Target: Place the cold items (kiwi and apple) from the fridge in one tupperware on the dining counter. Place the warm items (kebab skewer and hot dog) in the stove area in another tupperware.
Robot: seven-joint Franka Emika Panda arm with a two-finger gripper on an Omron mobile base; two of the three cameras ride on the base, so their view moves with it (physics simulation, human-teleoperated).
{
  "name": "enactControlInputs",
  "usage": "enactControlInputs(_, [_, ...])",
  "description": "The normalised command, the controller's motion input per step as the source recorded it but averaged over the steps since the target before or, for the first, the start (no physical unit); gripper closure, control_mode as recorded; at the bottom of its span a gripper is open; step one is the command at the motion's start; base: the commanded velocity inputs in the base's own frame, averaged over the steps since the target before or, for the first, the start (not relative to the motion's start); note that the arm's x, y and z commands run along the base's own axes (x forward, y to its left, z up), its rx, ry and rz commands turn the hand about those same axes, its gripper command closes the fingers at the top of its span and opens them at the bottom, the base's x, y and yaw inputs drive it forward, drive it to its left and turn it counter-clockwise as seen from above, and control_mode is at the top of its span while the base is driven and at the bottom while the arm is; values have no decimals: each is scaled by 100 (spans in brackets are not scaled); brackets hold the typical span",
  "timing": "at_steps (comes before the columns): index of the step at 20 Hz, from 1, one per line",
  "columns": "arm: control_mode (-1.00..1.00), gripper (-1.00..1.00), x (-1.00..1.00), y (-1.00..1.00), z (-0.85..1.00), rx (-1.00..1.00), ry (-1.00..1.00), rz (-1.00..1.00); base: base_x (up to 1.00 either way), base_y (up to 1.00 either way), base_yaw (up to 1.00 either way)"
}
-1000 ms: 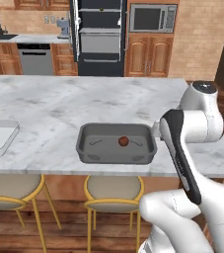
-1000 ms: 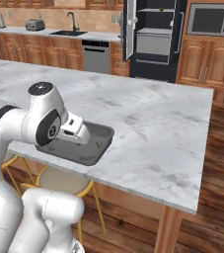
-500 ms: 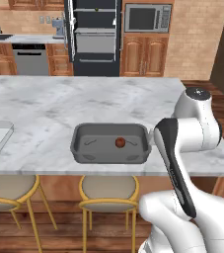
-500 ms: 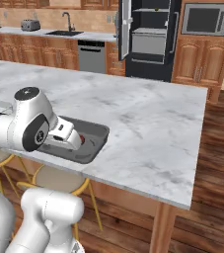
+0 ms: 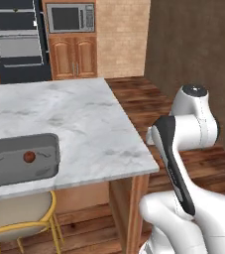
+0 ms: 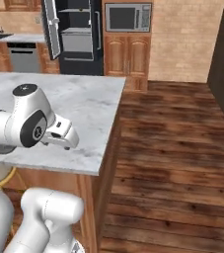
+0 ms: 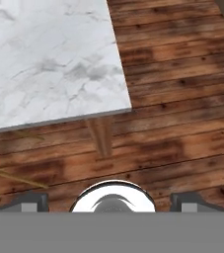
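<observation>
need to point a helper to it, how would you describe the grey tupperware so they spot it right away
Start at the long marble dining counter in the left base view and follow its near edge to the left. Above the yellow stool sits the grey tupperware, a shallow dark rectangular tray. It holds one small round reddish-brown item.

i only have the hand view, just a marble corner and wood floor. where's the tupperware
observer: the left base view has a grey tupperware on the counter, off to the arm's left, well away from that corner.
operator: anything in it
observer: one small round reddish-brown item. It is too small to tell apple from kiwi.
operator: whats past the counter
observer: the right base view shows a tall dark unit with a door swung open, and a microwave beside it above wooden cabinets.
</observation>
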Motion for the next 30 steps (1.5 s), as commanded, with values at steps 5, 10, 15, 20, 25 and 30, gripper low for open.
enactControlInputs(5, [100,-100,0,0,0,0,0,0,9,-100,-18])
enactControlInputs(10, [100,-100,0,0,0,0,0,0,61,-100,0])
enactControlInputs(15, [100,-100,0,0,0,0,0,0,99,-99,9])
enactControlInputs(20, [100,-100,0,0,0,0,0,0,100,-87,29])
enactControlInputs(25, [100,-100,0,0,0,0,0,0,100,-76,43])
enactControlInputs(30, [100,-100,0,0,0,0,0,0,100,-70,49])
